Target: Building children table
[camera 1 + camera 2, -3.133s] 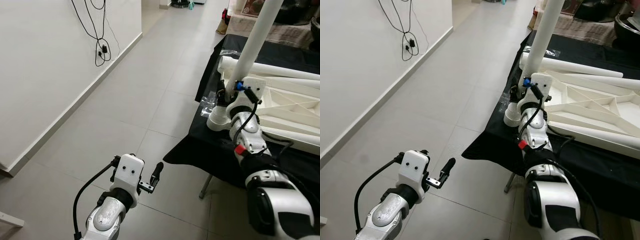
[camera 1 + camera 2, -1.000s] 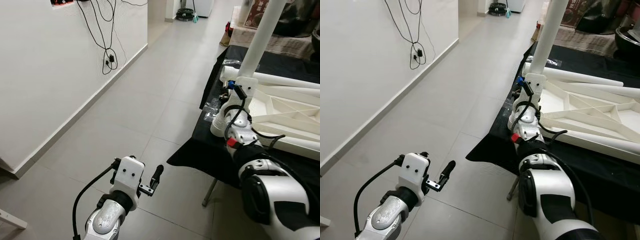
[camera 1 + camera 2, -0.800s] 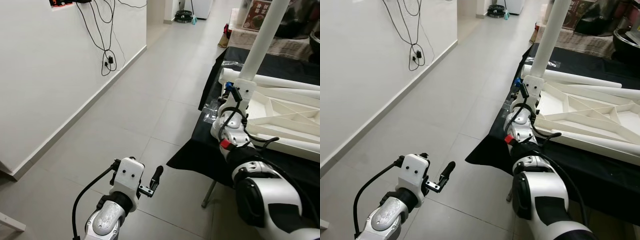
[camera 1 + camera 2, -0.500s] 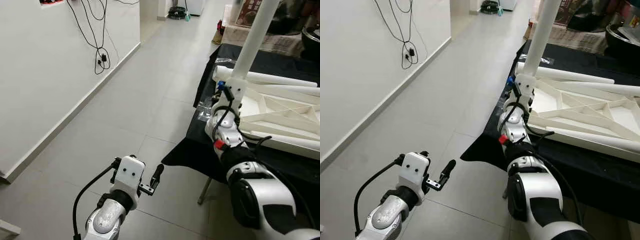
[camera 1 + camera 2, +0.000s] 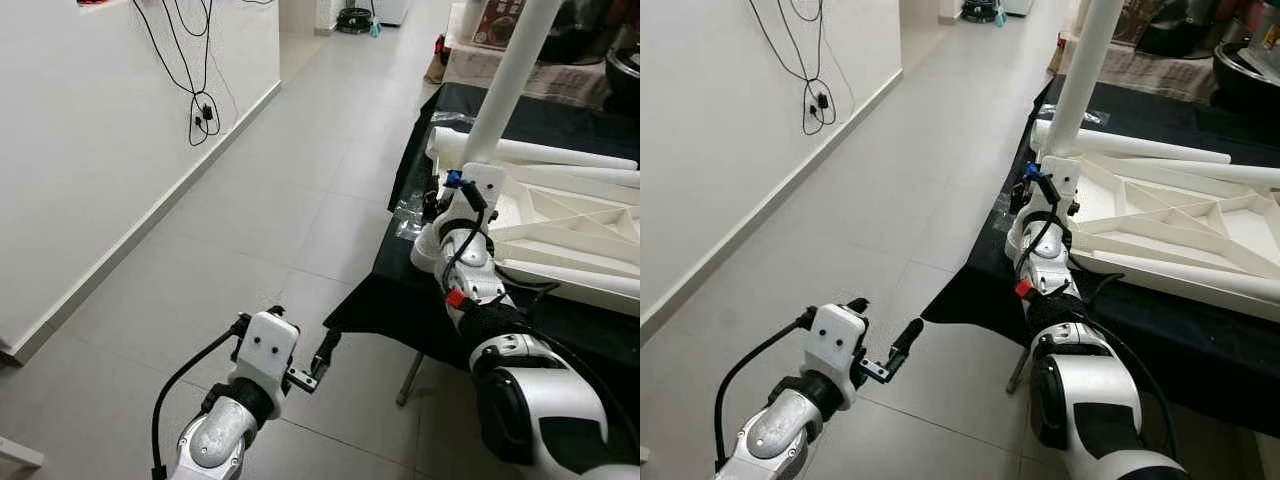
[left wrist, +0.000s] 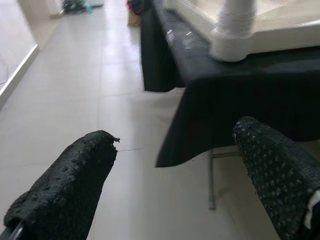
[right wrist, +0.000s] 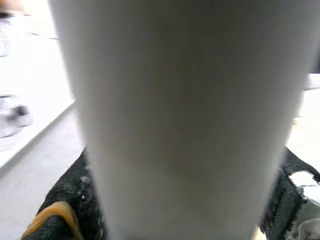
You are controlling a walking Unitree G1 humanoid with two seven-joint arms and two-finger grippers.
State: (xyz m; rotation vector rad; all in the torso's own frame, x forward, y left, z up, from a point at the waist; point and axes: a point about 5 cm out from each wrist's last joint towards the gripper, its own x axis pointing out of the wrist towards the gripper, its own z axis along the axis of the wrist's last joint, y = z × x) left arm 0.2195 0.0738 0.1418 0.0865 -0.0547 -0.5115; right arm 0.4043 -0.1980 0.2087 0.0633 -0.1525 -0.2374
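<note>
While the right gripper (image 5: 1040,195) reaches forward to the near left corner of the upturned white tabletop (image 5: 1160,235), its two black fingers (image 7: 65,210) sit one on each side of the upright white table leg (image 5: 1080,75), pressed against it in a firm clasp low on the shaft. That leg stands in the corner of the tabletop, rising from a ribbed white collar (image 5: 428,245) at its foot and leaning slightly away toward the far side. The tabletop lies underside up, its stiffening ribs showing, on a black cloth (image 5: 400,290) that drapes over the edge of a low stand and hangs down toward the floor. Two more white legs (image 5: 1140,147) lie flat along the far edge of the tabletop, side by side. A clear plastic bag (image 5: 410,215) rests on the cloth just beside the leg's collar, on the side away from the tabletop. The left gripper (image 5: 310,368) hangs over the grey tiled floor (image 5: 270,200), well apart from the tabletop and higher than the cloth's edge; its fingers (image 6: 75,175) are spread wide with nothing between them. Black cables (image 5: 195,90) dangle down the white wall (image 5: 80,150) across the floor from the tabletop.
</note>
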